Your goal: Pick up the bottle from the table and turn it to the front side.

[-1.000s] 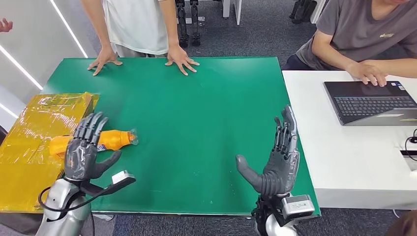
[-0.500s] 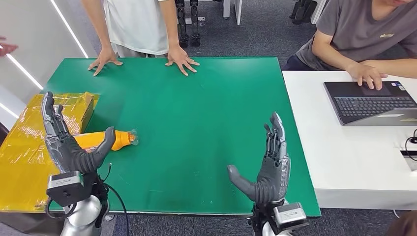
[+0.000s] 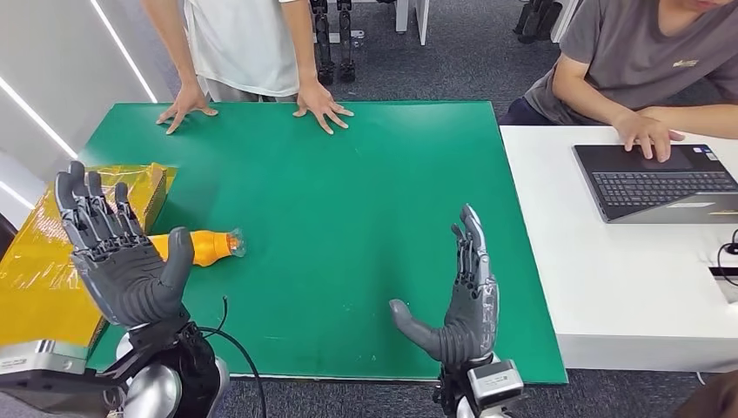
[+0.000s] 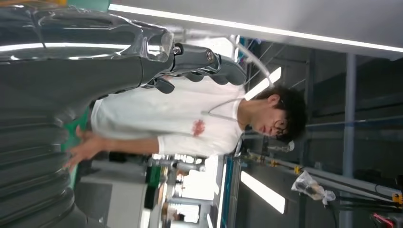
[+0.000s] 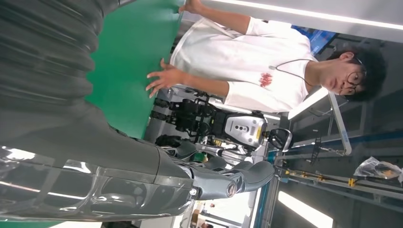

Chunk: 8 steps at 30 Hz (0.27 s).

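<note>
An orange bottle [image 3: 205,246] lies on its side at the left of the green table [image 3: 348,192], its clear cap pointing toward the table's middle. My left hand [image 3: 117,257] is raised above and in front of it, fingers spread, holding nothing, and it hides the bottle's base end. My right hand [image 3: 459,300] stands upright near the table's front edge, fingers straight, thumb out, empty. The left hand [image 4: 71,76] and the right hand [image 5: 95,156] show close up in their wrist views, with nothing in them.
A box wrapped in yellow film [image 3: 52,261] sits at the table's left edge beside the bottle. A person in a white shirt [image 3: 244,43] leans both palms on the far edge. To the right, a white table [image 3: 627,287] carries a laptop [image 3: 661,181] that a seated person types on.
My left hand has risen toward the camera, turning palm outward with fingers spread. My right hand has drifted slightly left and nearer. The bottle has not moved.
</note>
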Motion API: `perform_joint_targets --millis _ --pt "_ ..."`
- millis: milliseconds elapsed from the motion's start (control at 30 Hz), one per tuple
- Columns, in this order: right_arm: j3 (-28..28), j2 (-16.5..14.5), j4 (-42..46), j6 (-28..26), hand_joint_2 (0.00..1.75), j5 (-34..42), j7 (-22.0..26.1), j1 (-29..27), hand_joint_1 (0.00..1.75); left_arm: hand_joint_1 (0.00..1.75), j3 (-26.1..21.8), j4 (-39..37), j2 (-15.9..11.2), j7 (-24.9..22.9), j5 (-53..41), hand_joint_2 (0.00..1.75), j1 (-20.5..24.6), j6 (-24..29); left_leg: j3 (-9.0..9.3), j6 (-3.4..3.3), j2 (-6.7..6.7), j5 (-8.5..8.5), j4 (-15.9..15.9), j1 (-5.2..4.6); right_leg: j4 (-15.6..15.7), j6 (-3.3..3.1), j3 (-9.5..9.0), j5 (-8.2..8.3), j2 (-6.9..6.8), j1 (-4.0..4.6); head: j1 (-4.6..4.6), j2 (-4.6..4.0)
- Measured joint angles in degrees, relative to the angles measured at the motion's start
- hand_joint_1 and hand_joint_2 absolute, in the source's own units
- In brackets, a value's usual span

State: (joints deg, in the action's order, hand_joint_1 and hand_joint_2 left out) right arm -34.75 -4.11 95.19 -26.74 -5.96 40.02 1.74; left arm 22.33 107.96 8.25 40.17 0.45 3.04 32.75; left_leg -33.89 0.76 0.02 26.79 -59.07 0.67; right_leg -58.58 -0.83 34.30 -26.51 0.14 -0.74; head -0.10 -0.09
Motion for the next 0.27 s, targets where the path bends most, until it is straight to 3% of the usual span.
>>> perform_joint_targets --millis 100,267 --pt "-0.1 0.0 -0.3 -0.2 1.75 -0.4 0.0 0.3 0.00 0.00 -0.7 0.0 1.6 0.0 2.4 1.75 -1.3 -7.1 -0.01 0.00 0.00 0.00 0.0 0.00 0.0 0.00 0.00 0.00 0.00 0.00 0.01 0.00" --pt "-0.1 -0.3 -0.9 -1.2 1.75 -1.0 0.0 1.1 0.00 0.00 -2.6 -0.1 3.1 0.0 0.7 1.75 -1.9 -9.8 0.00 0.00 0.00 0.00 0.0 -0.01 0.0 0.00 0.00 0.00 0.00 0.00 -0.01 0.00"
